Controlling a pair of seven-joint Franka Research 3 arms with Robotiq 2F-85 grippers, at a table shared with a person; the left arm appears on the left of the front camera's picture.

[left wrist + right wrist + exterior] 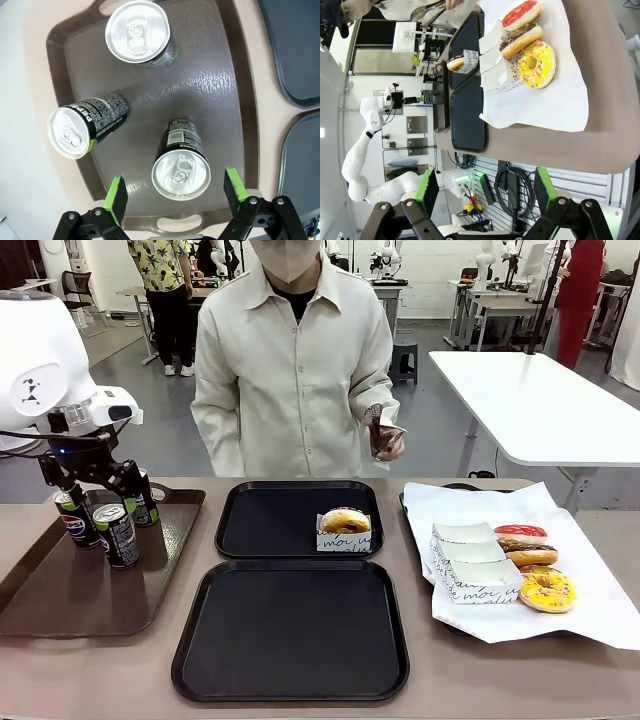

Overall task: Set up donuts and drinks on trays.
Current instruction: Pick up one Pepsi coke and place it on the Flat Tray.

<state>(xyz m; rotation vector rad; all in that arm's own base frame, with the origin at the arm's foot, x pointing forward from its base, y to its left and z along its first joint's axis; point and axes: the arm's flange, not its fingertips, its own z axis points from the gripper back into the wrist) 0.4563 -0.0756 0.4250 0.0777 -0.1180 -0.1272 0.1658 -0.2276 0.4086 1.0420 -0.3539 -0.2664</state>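
Note:
Three drinks stand on a brown tray [60,590] at the left: dark cans [118,533] with silver tops, one marked Pepsi [75,515]. My left gripper [88,478] hangs open just above them. In the left wrist view its green pads [117,197] stand either side of one can [181,172], not touching it. A glazed donut [345,523] in a white paper box sits on the far black tray [250,530]. The near black tray [290,630] is bare. My right gripper [485,187] is open and holds nothing, off the table's right end.
On white paper [590,600] at the right lie red-iced [520,533], chocolate [530,555] and yellow-sprinkled [547,590] donuts beside white boxes [470,560]. A person stands at the far side, a hand [385,435] holding something. A white table [540,400] stands behind at right.

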